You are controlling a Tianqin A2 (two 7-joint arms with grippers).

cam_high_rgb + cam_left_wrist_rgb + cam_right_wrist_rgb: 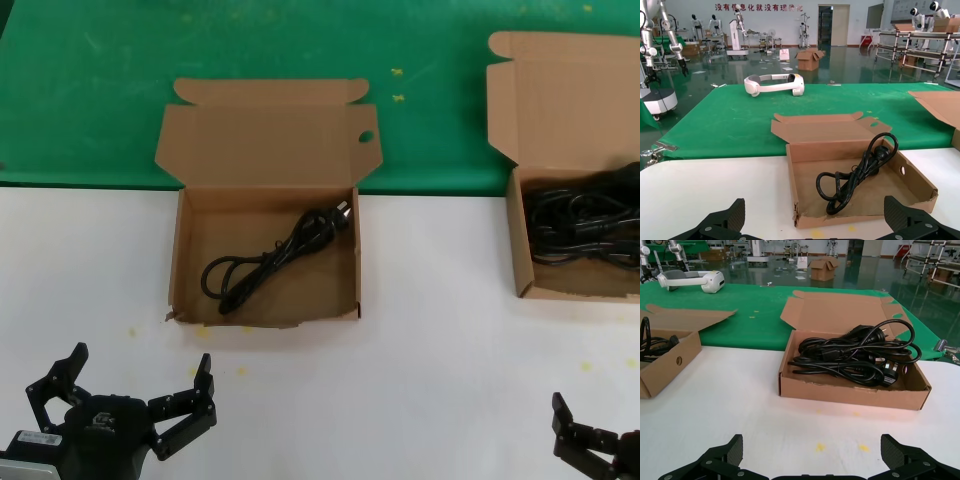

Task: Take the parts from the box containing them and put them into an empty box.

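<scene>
Right claw (600, 445) partly cut off

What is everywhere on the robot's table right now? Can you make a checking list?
Surface: white table in front, green mat behind.
Job's things: left box holds one black cable; right box holds a tangled pile of cables.
Clutter: small yellow specks on the table and mat; nothing else seen.
Grippers: left gripper and right gripper low at the near edge, jaws open, holding nothing.
Cables: none lying outside the boxes.
Surroundings: white headset on the mat; hall with other robots and cartons beyond.
</scene>
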